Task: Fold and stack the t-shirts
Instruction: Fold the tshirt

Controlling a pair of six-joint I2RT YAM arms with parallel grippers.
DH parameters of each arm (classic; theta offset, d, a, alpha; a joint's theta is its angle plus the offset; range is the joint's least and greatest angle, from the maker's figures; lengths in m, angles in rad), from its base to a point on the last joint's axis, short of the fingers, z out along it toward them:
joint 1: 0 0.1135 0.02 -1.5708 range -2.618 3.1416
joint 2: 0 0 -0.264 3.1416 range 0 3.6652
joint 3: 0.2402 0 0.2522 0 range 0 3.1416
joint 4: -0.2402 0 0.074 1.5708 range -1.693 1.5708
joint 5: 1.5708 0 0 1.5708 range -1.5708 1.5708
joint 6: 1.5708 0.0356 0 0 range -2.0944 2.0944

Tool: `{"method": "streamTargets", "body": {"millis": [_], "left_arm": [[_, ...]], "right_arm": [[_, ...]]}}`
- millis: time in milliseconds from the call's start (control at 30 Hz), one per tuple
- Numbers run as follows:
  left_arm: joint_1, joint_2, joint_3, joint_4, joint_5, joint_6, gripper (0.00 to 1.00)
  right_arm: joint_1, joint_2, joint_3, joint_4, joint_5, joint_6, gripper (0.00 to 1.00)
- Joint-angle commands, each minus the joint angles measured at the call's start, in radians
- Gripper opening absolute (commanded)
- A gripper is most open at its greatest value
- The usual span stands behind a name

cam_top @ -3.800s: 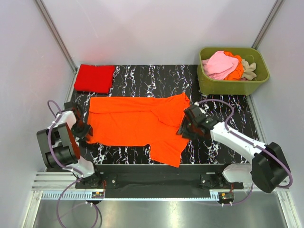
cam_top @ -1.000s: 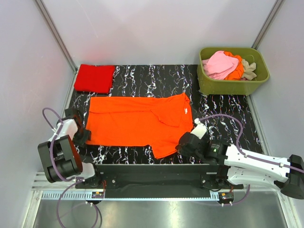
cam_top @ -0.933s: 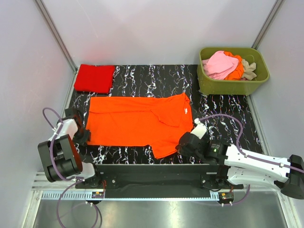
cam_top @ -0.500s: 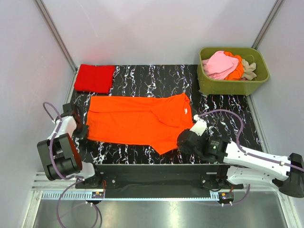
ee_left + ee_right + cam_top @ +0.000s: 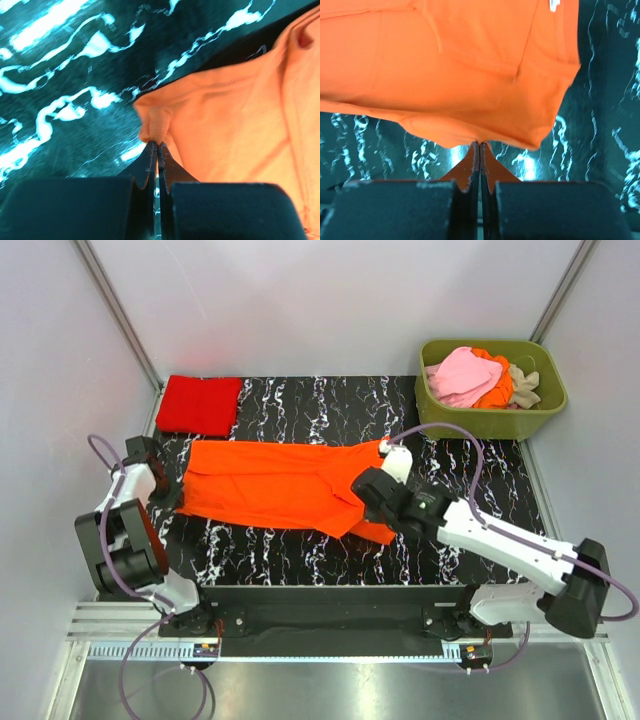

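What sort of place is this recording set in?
Probably a lab test cell, not a home: plain pale panel walls on metal posts enclose a black marble-patterned tabletop bearing a bright orange cloth t-shirt, and the arms' bases sit on an aluminium rail.

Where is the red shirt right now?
In the top view, the red shirt lies folded at the far left corner of the table, just beyond the spread orange shirt and across from the green tub at far right.

Robot lab test cell: plain pale wall panels (image 5: 330, 300) on metal posts (image 5: 115, 310), black marbled tabletop (image 5: 330, 400), two robot arms bolted to a mounting bar (image 5: 330, 605), loose purple cables (image 5: 445, 426).
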Motion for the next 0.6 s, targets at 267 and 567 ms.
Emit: {"method": "streamTargets", "body": {"millis": [267,567], "left_arm": [[-0.013,0.159,0.221,-0.036,0.016,0.003,0.00],[-0.058,0.093,0.287,-0.126,-0.099,-0.032,0.00]], "right_arm": [[-0.095,0.231,0.204,0.039,-0.012,-0.258,0.00],[-0.112,0.284,0.316,-0.022,-0.061,-0.301,0.00]]}}
